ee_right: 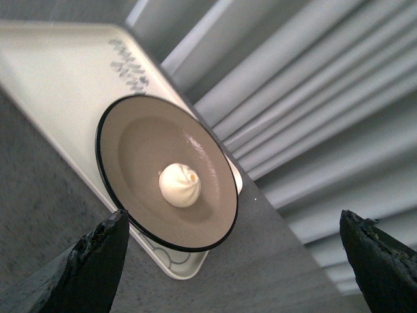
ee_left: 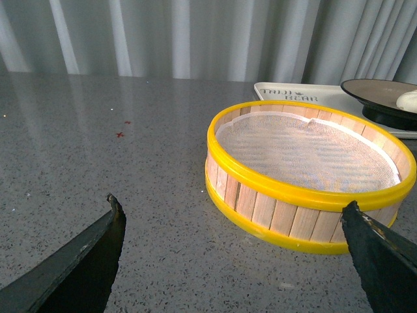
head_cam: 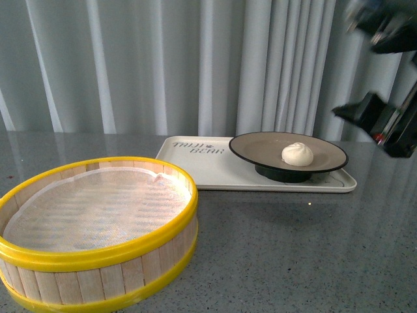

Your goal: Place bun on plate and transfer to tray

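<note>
Bun (head_cam: 298,154) white, pleated, on brown plate (head_cam: 260,149), plate on tray (head_cam: 215,171); both tools released, empty

The front camera sits low between the arms, facing the grey curtain across the speckled grey tabletop (head_cam: 293,248), with the yellow-rimmed wooden steamer basket (head_cam: 98,231) nearest it. The left wrist camera rides low over the table, looking out between its two dark fingers (ee_left: 78,261) at that same basket (ee_left: 306,173), fairly near. The right wrist camera hangs high and tilted, looking down between its fingers (ee_right: 85,267) at the black-rimmed brown plate (ee_right: 130,143) on the cream rectangular tray (ee_right: 52,72), which the other two views also catch.
</note>
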Available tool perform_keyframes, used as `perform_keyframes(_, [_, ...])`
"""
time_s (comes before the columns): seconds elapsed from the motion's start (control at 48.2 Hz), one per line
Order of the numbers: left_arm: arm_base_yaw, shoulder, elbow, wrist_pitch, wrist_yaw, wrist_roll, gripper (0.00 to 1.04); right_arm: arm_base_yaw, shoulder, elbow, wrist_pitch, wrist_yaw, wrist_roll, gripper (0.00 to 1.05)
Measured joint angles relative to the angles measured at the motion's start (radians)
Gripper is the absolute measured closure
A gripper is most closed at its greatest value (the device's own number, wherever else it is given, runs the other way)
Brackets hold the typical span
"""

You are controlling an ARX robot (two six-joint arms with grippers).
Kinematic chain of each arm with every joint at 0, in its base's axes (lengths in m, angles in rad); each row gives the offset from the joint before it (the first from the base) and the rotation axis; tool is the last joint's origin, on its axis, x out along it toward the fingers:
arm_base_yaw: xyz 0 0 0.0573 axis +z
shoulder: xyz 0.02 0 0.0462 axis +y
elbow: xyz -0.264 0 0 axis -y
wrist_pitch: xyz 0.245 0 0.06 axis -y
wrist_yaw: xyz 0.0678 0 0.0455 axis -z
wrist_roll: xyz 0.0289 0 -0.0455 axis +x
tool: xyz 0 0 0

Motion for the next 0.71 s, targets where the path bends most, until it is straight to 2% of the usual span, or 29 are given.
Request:
perform_keyframes(0.083, [0.000, 0.000, 0.000, 0.000, 0.002, 0.000, 0.07, 0.000, -0.047, -0.018, 0.022, 0.040, 0.199, 0.10])
perform_keyframes(0.145, [0.000, 0.000, 0.000, 0.000, 0.002, 0.000, 0.07, 0.003, -0.058, -0.090, 0.167, 0.201, 0.393, 0.20])
perform_keyframes(0.187, [0.000, 0.000, 0.000, 0.000, 0.001, 0.000, 0.07, 0.002, -0.069, -0.153, 0.246, 0.268, 0.508, 0.27])
perform_keyframes(0.228, [0.000, 0.000, 0.000, 0.000, -0.002, 0.000, 0.07, -0.002, -0.082, -0.201, 0.286, 0.280, 0.579, 0.32])
perform_keyframes(0.291, [0.000, 0.000, 0.000, 0.000, -0.002, 0.000, 0.07, -0.014, -0.131, -0.313, 0.346, 0.278, 0.693, 0.47])
perform_keyframes(0.311, [0.000, 0.000, 0.000, 0.000, -0.002, 0.000, 0.07, -0.016, -0.139, -0.325, 0.351, 0.276, 0.698, 0.48])
perform_keyframes(0.394, [0.000, 0.000, 0.000, 0.000, 0.001, 0.000, 0.07, -0.035, -0.216, -0.438, 0.397, 0.261, 0.759, 0.68])
perform_keyframes(0.602, [0.000, 0.000, 0.000, 0.000, 0.000, 0.000, 0.07, -0.060, -0.322, -0.596, 0.433, 0.231, 0.782, 1.03])
perform_keyframes(0.706, [0.000, 0.000, 0.000, 0.000, 0.000, 0.000, 0.07, -0.088, -0.379, -0.657, 0.437, 0.201, 0.787, 1.03])
